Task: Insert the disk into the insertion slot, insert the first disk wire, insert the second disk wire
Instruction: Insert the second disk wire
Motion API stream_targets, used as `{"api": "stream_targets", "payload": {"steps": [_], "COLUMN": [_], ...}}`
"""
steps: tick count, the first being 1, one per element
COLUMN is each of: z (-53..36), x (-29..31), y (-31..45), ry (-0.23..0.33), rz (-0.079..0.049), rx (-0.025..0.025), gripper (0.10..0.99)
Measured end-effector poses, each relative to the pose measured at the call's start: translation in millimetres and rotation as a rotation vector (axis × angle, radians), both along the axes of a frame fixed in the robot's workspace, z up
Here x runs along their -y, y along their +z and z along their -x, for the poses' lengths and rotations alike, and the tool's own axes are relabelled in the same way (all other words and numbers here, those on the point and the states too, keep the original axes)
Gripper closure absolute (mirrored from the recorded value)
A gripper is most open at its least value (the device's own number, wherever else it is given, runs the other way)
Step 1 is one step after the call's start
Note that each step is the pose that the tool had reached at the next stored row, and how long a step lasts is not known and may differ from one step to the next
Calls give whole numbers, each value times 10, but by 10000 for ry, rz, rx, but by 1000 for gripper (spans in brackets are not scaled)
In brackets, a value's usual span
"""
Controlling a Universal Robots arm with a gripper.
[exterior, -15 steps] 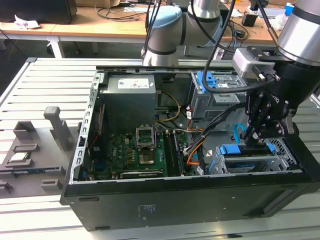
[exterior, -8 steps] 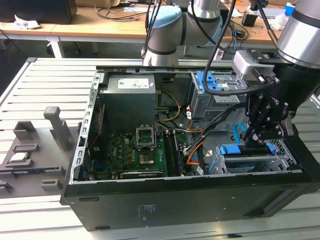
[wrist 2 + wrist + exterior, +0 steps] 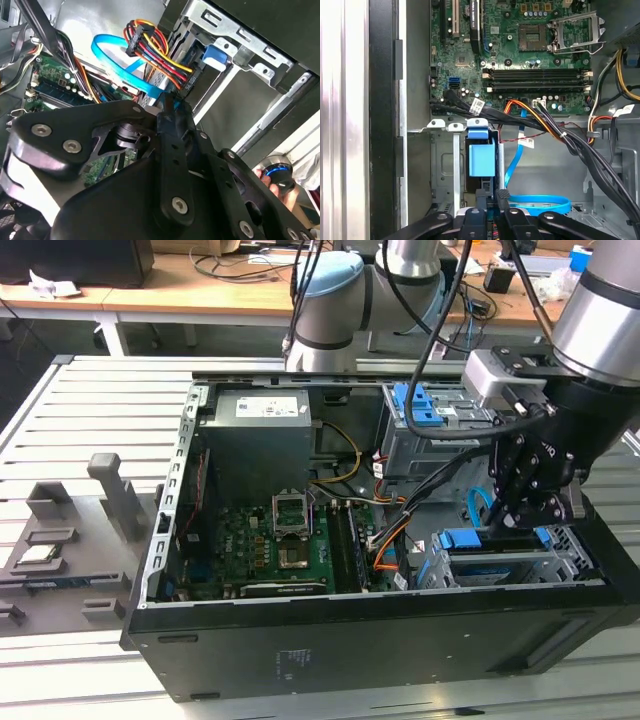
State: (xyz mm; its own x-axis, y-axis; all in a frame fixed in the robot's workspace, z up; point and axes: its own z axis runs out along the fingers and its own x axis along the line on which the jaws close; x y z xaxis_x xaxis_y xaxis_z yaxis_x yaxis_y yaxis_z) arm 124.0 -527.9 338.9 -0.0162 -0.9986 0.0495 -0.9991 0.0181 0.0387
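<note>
Pincer [image 3: 490, 197] hovers just beside the disk [image 3: 482, 160], seated in the insertion slot [image 3: 445, 165].

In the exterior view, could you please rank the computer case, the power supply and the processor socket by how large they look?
1. Computer case, largest.
2. Power supply, in the case's far corner.
3. Processor socket on the motherboard, smallest.

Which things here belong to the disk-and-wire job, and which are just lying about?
Job in hand: claw; disk in its blue carrier; insertion slot; flat blue cable; multicoloured wire bundle.

Lying about: motherboard; power supply; taller cage with blue latch; grey blocks at the exterior view's left.
</note>
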Motion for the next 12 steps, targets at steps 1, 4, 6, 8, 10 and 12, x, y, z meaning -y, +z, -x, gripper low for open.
{"api": "stream_targets", "payload": {"steps": [1, 4, 6, 8, 10, 12], "z": [0, 0, 0, 0, 0, 0], "x": [0, -10, -44, -51, -51, -51], "y": [28, 172, 308, 409, 520, 578], "ry": [0, 0, 0, -1, -1, -1], "rz": [2, 1, 4, 1, 3, 2], "rx": [0, 0, 0, 0, 0, 1], "gripper": [851, 851, 867, 980, 980, 980]}}
